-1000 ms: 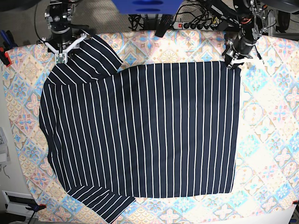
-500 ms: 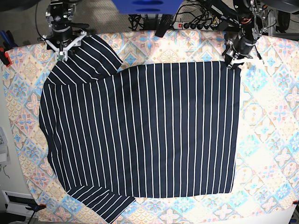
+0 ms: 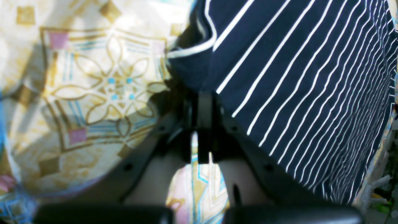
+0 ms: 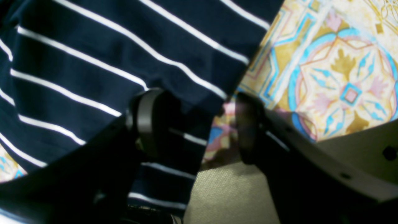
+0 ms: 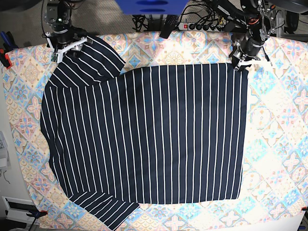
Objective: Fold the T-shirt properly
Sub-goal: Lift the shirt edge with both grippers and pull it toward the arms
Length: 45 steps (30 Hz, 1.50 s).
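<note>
My right hand [image 5: 67, 46] has come down toward the worktop since a second ago: it sat over the upper sleeve's corner then, and now is lower, still at that corner. Its fingers [image 4: 149, 124] are spread apart; in the right wrist view one finger lies over striped cloth, the other over the patterned cloth [image 4: 342, 62], with the sleeve's edge between them. Nothing is gripped there. The sleeve looks the same as before.

My left hand [image 5: 240, 61] has not moved. It sits at the far right corner of the T-shirt [image 5: 144, 134], fingers together. In the left wrist view the closed tips [image 3: 203, 102] meet the dark hem corner; fabric appears pinched between them, though the blur keeps me from seeing the contact itself.

T-shirt: flat on the patterned cloth, mid-worktop, outline unchanged across the three base frames. Long axis runs left to right in the base view. Both sleeves are at the left end, one toward the far edge, one toward the near edge; the straight hem is at the right end. Pinstripes on the body run across the long axis, far to near. Stripes on the sleeves run at a slant.
</note>
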Each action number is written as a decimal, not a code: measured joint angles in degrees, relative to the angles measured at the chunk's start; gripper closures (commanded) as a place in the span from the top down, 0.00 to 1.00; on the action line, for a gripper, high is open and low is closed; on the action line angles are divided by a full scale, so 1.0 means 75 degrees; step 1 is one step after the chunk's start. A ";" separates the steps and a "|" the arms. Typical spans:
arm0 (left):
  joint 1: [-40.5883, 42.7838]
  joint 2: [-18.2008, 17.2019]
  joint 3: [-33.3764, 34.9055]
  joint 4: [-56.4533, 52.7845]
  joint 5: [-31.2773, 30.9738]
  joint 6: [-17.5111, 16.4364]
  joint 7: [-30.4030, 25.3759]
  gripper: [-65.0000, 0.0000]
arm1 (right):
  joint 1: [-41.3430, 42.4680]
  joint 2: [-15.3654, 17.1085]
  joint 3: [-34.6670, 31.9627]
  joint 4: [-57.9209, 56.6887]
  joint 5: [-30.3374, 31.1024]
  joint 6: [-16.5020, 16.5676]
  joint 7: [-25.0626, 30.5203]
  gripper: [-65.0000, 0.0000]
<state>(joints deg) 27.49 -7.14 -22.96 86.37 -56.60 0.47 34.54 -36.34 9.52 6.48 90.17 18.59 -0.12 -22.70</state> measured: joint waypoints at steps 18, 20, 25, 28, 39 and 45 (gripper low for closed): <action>0.0522 -0.0221 0.0000 0.0047 -0.0058 -0.0082 -0.0012 0.00 | -0.0705 -0.0035 0.0600 0.0813 0.0122 0.0003 -0.0347 0.00; 0.0624 -0.0233 0.0000 0.0058 -0.0070 -0.0090 -0.0093 0.00 | -0.0790 -0.0015 0.0729 0.0924 0.0125 0.0015 -0.0262 0.00; 0.0985 -0.0466 0.0012 0.0085 -0.0119 -0.0160 -0.0085 0.00 | -0.1207 -0.0035 0.1008 0.0938 0.0128 0.0090 -0.0318 0.00; 0.1268 -0.0472 0.0015 0.0087 -0.0114 -0.0516 -0.0152 0.00 | -0.1422 0.0003 0.1093 0.0938 0.0128 0.0041 -0.0326 0.00; 0.2238 -0.0463 0.0015 0.0638 -0.0058 -0.0530 -0.0052 0.00 | -0.1976 0.0111 0.1102 0.1207 0.0105 0.0026 -0.0350 0.00; 0.2535 -0.0431 -0.0105 0.1142 -0.0009 -0.0504 0.0009 0.00 | -0.2270 0.0122 0.1102 0.1845 0.0105 0.0032 -0.0344 0.00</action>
<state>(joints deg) 46.50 -10.37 -23.75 94.94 -56.66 -3.31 34.61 -53.36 10.44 14.74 104.01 19.38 0.12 -25.28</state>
